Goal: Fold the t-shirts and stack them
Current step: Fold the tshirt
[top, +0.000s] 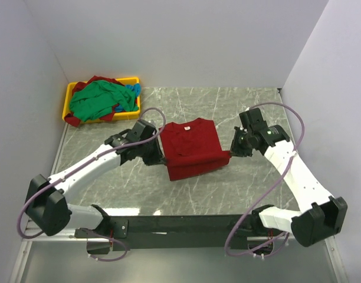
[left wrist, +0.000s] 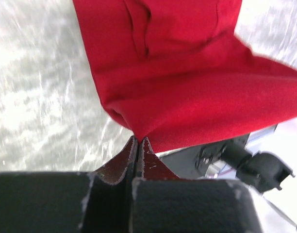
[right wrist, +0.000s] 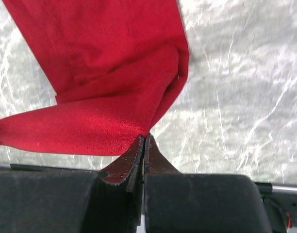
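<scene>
A deep red t-shirt (top: 191, 146) lies on the marble table, neck with a small white label at the far end, its near part lifted and doubled over. My left gripper (top: 158, 158) is shut on the shirt's left corner; the left wrist view shows the cloth (left wrist: 197, 92) pinched at the fingertips (left wrist: 138, 139). My right gripper (top: 230, 154) is shut on the right corner; the right wrist view shows the cloth (right wrist: 105, 92) pinched at its tips (right wrist: 144, 136). The fold hangs stretched between both grippers, a little above the table.
A yellow plastic tray (top: 70, 94) at the back left holds a heap of green (top: 98, 100), blue (top: 132, 89) and red shirts. White walls enclose the table on three sides. A dark rail runs along the near edge.
</scene>
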Controlling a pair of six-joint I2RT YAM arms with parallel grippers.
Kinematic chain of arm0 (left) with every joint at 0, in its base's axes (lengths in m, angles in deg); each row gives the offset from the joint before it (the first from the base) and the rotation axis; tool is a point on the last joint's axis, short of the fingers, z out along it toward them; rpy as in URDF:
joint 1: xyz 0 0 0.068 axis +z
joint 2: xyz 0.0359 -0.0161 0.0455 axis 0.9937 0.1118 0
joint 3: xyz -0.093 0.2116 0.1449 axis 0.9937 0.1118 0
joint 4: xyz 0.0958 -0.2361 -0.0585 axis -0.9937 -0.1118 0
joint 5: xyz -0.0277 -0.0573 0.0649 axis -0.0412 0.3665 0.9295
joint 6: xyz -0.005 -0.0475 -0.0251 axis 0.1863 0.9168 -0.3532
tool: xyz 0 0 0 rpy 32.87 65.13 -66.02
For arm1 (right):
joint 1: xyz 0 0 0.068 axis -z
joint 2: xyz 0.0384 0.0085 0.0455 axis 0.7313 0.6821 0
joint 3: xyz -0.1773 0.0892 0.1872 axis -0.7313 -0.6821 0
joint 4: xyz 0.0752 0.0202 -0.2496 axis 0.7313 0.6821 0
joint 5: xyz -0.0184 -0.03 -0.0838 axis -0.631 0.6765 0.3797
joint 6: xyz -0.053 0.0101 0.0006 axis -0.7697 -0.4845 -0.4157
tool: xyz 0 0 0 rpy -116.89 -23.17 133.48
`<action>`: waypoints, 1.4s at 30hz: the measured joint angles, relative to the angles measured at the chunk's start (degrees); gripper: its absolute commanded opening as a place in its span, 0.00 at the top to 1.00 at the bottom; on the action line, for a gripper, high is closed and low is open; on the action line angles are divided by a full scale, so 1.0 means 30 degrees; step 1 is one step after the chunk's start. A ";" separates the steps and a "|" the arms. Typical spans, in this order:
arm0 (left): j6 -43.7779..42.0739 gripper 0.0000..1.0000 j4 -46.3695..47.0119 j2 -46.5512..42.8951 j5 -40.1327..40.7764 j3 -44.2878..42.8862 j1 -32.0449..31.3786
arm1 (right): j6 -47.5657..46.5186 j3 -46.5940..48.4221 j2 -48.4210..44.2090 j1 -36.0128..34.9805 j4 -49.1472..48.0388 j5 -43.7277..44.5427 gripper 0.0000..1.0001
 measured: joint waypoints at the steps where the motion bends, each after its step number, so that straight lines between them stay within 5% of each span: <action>1: -0.0029 0.99 0.0160 0.0197 -0.0029 -0.0066 0.0211 | -0.0073 0.0131 0.0270 0.0095 -0.0146 0.0029 1.00; 42: -0.2667 1.00 0.2958 1.0805 -0.2914 -0.6739 0.6200 | -0.2441 1.2524 1.5118 0.0969 -0.2062 0.0743 1.00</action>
